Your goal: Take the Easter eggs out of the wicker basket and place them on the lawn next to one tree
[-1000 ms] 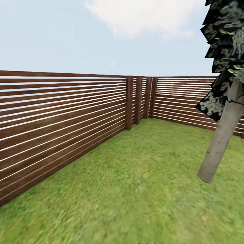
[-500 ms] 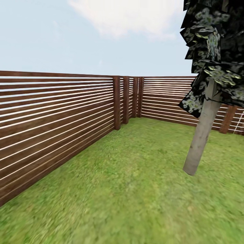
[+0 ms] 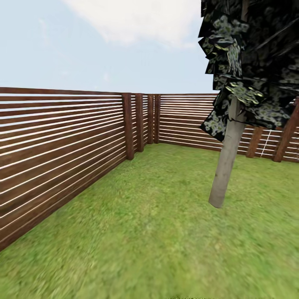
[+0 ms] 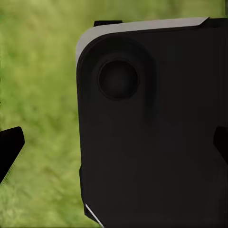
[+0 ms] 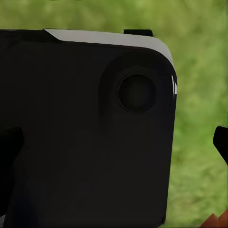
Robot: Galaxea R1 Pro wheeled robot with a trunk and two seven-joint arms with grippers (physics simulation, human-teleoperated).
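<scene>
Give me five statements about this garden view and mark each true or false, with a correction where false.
1. A tree with a pale grey trunk stands on the lawn, right of centre in the head view. True.
2. A wooden slat fence runs along the left side and turns a corner further back. True.
3. A wicker basket sits on the grass at the foot of the tree. False: the grass around the trunk base is bare.
4. The sky is solid dark overcast. False: it is pale blue with a white cloud.
5. The trunk stands perfectly vertical in the head view. False: it leans, its top further right than its base.
</scene>
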